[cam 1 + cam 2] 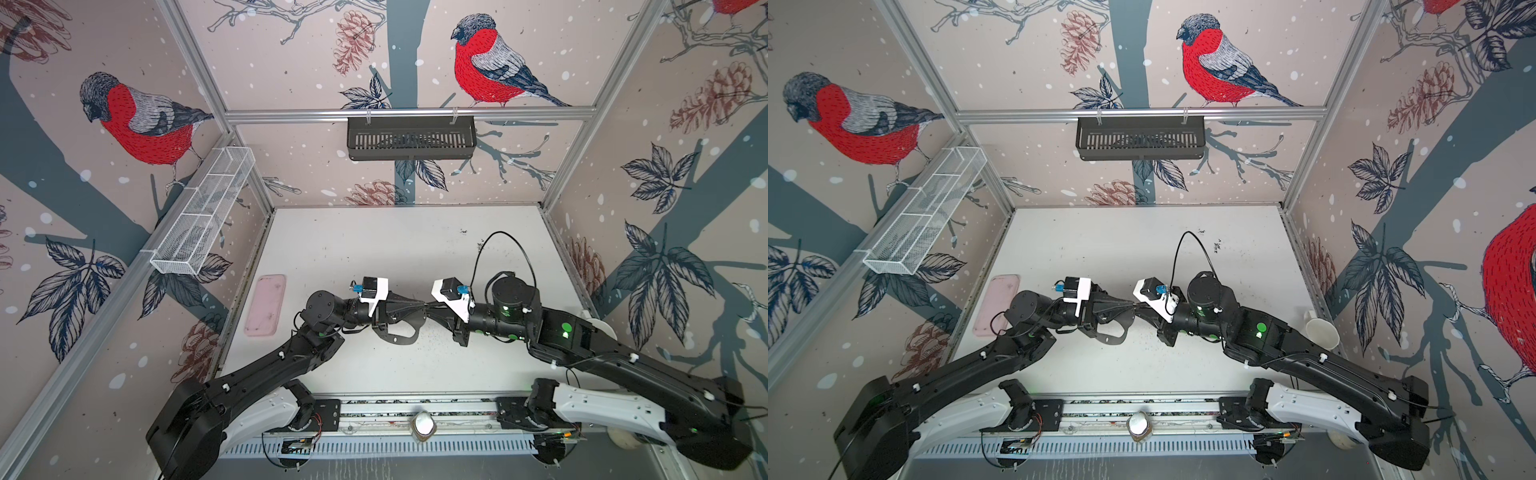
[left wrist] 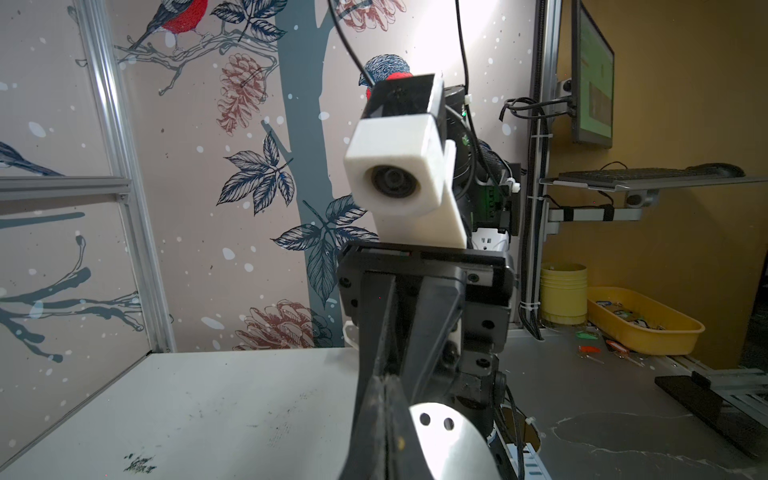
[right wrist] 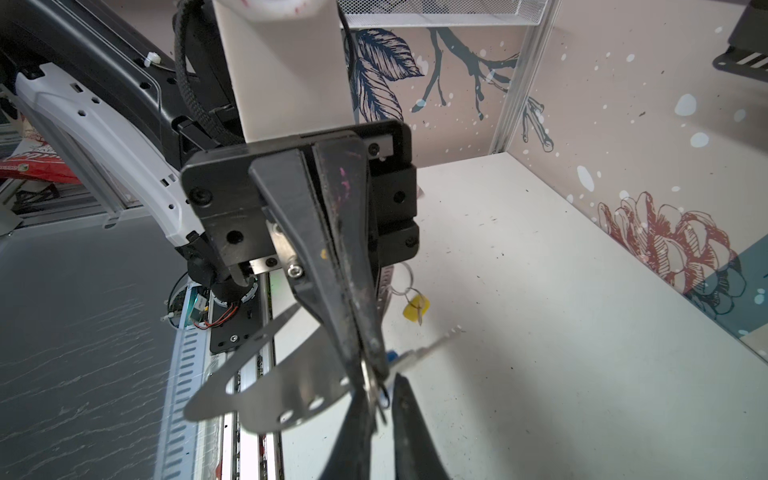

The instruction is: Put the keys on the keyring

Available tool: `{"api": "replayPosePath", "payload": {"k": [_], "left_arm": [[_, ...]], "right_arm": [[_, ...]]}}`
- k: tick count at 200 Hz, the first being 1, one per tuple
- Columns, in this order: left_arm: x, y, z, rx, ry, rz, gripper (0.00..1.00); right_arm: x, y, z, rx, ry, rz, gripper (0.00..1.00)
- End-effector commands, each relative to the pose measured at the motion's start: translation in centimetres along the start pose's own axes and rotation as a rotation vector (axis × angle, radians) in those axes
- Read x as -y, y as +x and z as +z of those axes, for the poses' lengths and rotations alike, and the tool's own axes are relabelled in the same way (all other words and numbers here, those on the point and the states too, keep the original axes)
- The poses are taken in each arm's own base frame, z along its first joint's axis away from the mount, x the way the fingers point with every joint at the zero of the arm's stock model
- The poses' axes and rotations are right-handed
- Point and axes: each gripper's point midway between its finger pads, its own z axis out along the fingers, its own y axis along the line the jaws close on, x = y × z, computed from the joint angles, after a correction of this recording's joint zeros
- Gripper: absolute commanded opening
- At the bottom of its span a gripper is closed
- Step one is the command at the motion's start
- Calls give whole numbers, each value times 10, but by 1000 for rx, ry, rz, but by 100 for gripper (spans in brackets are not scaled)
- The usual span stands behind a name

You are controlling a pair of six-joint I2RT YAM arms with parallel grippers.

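Both grippers meet above the middle of the table in both top views. My left gripper (image 1: pixel 419 308) (image 2: pixel 385 399) (image 3: pixel 374 357) is shut on an edge of the keyring (image 1: pixel 395 341) (image 1: pixel 1112 342) (image 2: pixel 444 444) (image 3: pixel 282 386), a flat grey oval plate held off the table. The blue-tagged key (image 3: pixel 409 355) is blurred right at the left fingertips, its blade pointing away. The yellow-tagged key (image 3: pixel 415 309) lies with a small ring on the table behind the left gripper. My right gripper (image 1: pixel 434 311) (image 3: pixel 382 395) faces the left one tip to tip; its jaws stand narrowly apart beside a thin ring.
A pink tray (image 1: pixel 266 305) lies at the table's left edge. A white mug (image 1: pixel 1323 332) stands by the right wall behind the right arm. A black basket (image 1: pixel 411 137) hangs on the back wall and a white wire basket (image 1: pixel 203 212) on the left wall.
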Motion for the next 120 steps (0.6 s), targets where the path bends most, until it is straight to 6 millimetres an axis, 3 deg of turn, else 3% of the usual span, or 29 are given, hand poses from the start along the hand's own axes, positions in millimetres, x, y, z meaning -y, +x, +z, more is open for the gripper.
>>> {"api": "replayPosePath", "payload": {"k": [1, 53, 81, 102, 120], "left_arm": [[7, -11, -2, 51, 23, 39, 0], [6, -9, -4, 53, 6, 34, 0], [6, -8, -5, 53, 10, 29, 0], [7, -9, -4, 55, 17, 30, 0], [7, -10, -4, 55, 18, 29, 0]], "right_arm": [[2, -9, -6, 36, 19, -17, 32], [5, -21, -42, 124, 80, -17, 39], [-5, -29, -46, 160, 28, -22, 23], [-7, -25, -35, 141, 2, -23, 12], [-8, -21, -26, 123, -14, -23, 9]]}}
